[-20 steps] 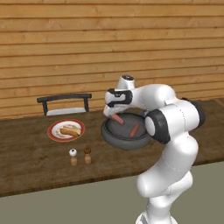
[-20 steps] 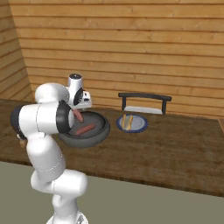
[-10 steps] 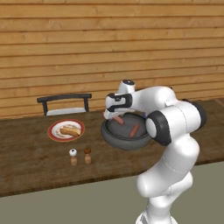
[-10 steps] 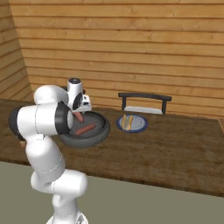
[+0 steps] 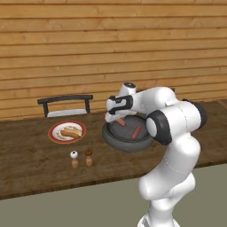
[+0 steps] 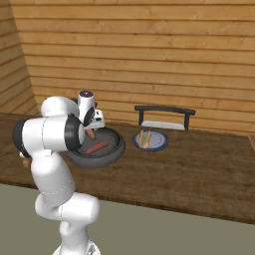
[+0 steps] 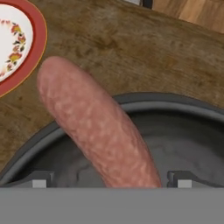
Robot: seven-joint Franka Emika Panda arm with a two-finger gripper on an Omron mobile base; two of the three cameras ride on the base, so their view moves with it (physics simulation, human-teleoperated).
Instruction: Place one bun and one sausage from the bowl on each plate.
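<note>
The dark grey bowl (image 5: pixel 128 138) (image 6: pixel 110 152) sits mid-counter with one sausage (image 5: pixel 136 131) (image 6: pixel 97 147) lying inside. My gripper (image 5: pixel 113 118) (image 6: pixel 92 130) (image 7: pixel 109 181) hangs over the bowl's left rim (image 7: pixel 131 99), open around a second sausage (image 5: pixel 119 121) (image 7: pixel 96 127) that points out past the rim. The red-rimmed plate (image 5: pixel 55 135) (image 7: pixel 26 52) lies to the left with a bun (image 5: pixel 71 132) on it. Right of the bowl, the pale blue plate (image 6: pixel 158 145) carries a tan bun (image 6: pixel 144 138).
Salt and pepper shakers (image 5: pixel 74 158) (image 5: pixel 88 157) stand near the counter's front edge, below the red-rimmed plate. A black chair (image 5: pixel 65 104) (image 6: pixel 164 117) stands at the back against the wooden wall. Bare wood separates bowl and red-rimmed plate.
The empty hand has drifted slightly lower over the bowl's left rim. The plates and the bowl have stayed put.
</note>
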